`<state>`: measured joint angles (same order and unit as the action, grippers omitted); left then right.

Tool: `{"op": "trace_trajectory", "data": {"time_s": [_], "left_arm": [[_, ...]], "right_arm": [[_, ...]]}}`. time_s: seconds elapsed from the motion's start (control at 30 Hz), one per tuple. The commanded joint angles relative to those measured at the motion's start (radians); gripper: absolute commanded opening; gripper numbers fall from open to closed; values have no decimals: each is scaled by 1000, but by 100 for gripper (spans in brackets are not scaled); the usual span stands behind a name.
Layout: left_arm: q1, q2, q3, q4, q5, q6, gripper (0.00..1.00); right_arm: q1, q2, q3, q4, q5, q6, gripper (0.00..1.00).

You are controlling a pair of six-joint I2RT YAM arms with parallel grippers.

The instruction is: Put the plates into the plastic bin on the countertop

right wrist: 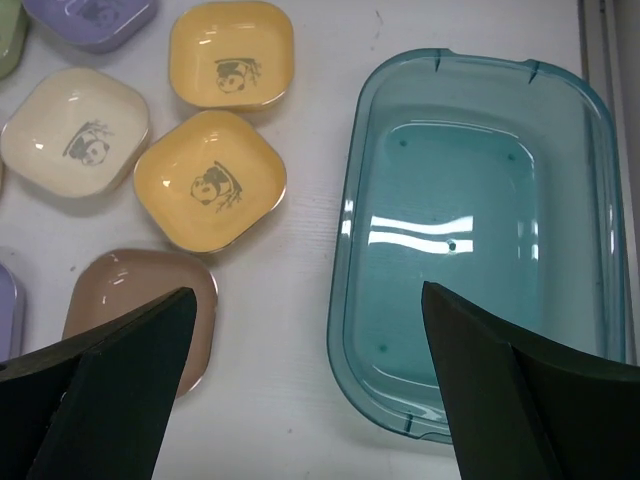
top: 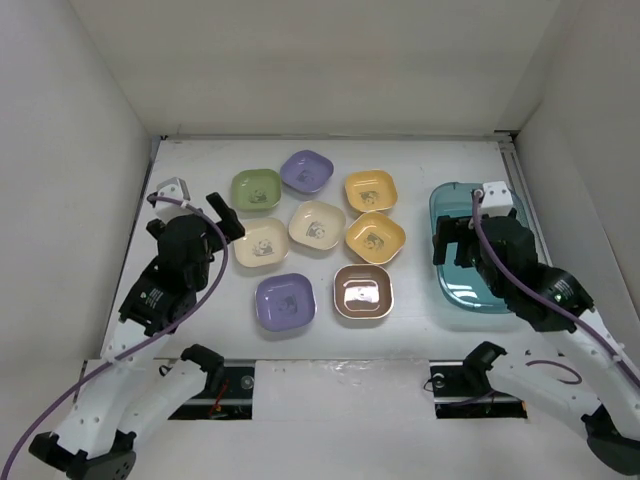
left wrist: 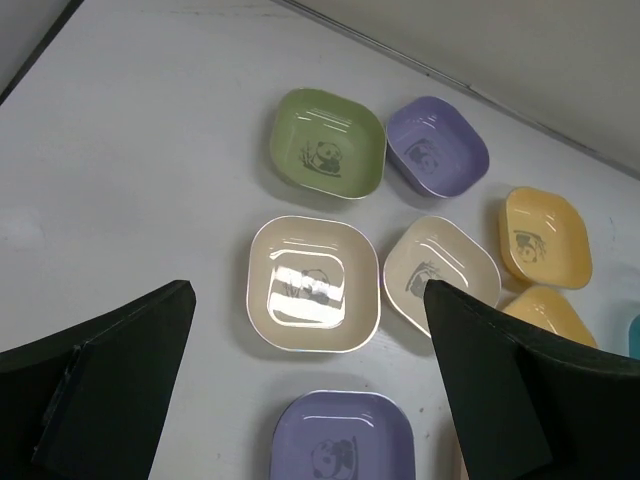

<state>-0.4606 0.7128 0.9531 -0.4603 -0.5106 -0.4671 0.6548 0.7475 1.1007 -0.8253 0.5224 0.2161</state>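
Plates point(top: 317, 224), eight in all, sit clustered mid-surface point(top: 420, 160), none in the plastic bin point(right wrist: 470, 200) at the right, whose middle the right arm hides from above. Left pincer point(left wrist: 307, 290) gapes empty at the cluster's left edge. Right pincer point(right wrist: 306, 290), equally wide and empty, hangs by the bin's left rim. Bare surface lies behind the cluster.

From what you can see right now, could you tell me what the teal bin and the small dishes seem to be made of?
The teal bin: likely tinted translucent plastic, glossy; the countertop shows through and light streaks glare on its floor. The cream dish and brown dish: probably melamine or plastic, possibly glazed ceramic; opaque, smooth, brightly reflective.
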Motion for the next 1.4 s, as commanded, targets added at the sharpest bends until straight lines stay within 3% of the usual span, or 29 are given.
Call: {"op": "trace_trajectory", "data": {"time_s": [0.0,0.13,0.77,1.17,1.37], "left_arm": [[4,24,-7,14,-23,-10,100],[4,33,2,14,-12,-10,100],[4,42,3,14,46,-1,100],[4,42,-7,32,87,18,100],[4,42,-7,32,106,18,100]], "right_arm": [[-6,19,-13,95,-31,14,100],[-6,55,-59,170,-142,23,100],[-26,536,-168,408,-136,259,100],[-55,852,-124,531,-113,482,89],[-64,888,-124,566,-102,519,83]]}}
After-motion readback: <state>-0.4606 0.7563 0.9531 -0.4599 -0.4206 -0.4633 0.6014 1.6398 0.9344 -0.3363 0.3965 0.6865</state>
